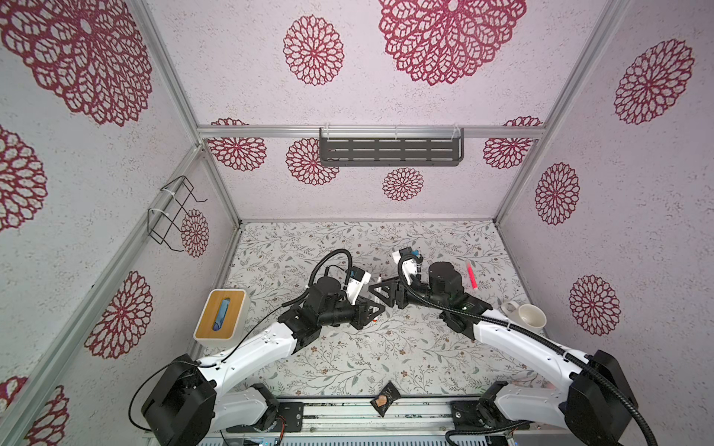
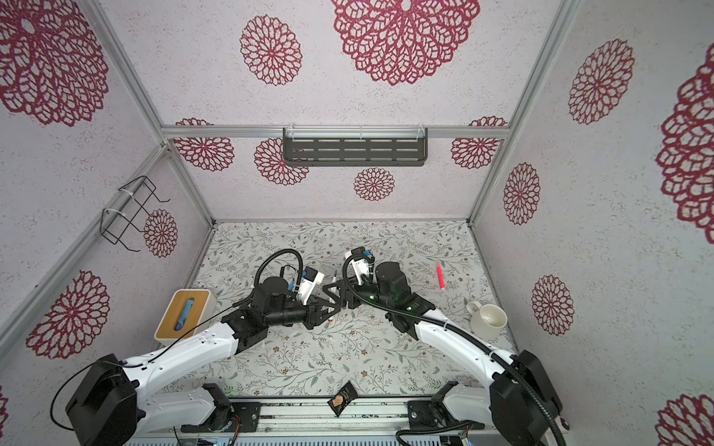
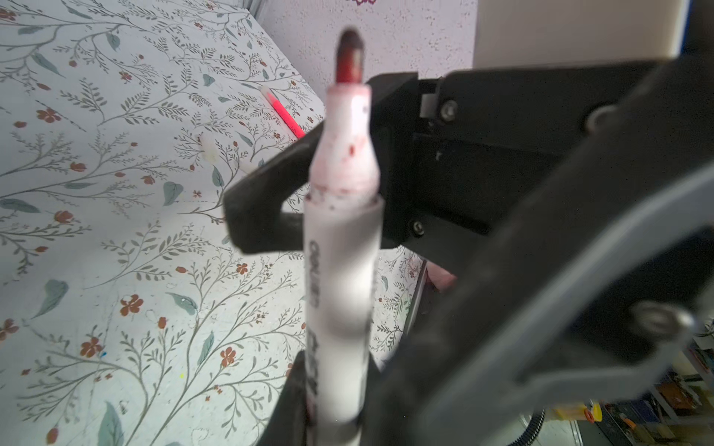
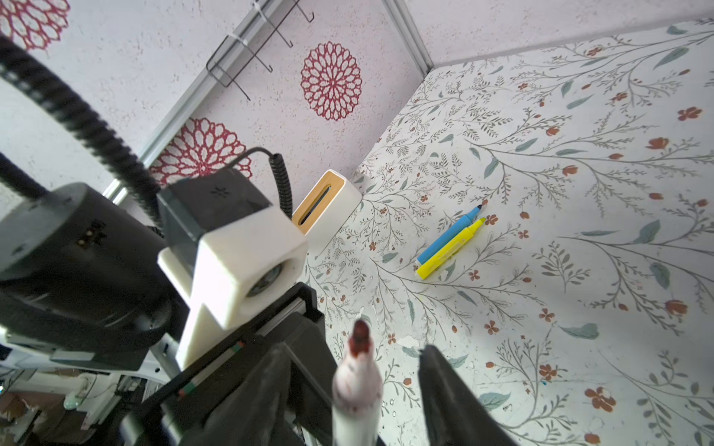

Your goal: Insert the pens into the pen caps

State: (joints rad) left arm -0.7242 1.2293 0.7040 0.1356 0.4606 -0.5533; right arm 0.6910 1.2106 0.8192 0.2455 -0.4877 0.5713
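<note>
My left gripper [image 3: 334, 390] is shut on a pen [image 3: 340, 270] with a white barrel, a pink-stained neck and a dark red tip. My right gripper [image 4: 353, 359] is open; its jaws stand on either side of that pen's tip [image 4: 361, 336], clear of it. In both top views the two grippers [image 1: 373, 307] [image 1: 380, 290] meet mid-table. A pink-red pen [image 1: 471, 276] lies far right. Blue [image 4: 448, 237] and yellow [image 4: 450, 251] pens lie side by side on the mat. No pen caps show clearly.
A wood-topped white box [image 1: 220, 314] stands at the left wall. A white mug [image 1: 527, 314] sits at the right. A dark packet [image 1: 384, 399] lies on the front rail. A black shelf [image 1: 390, 150] and a wire rack [image 1: 174, 216] hang on the walls.
</note>
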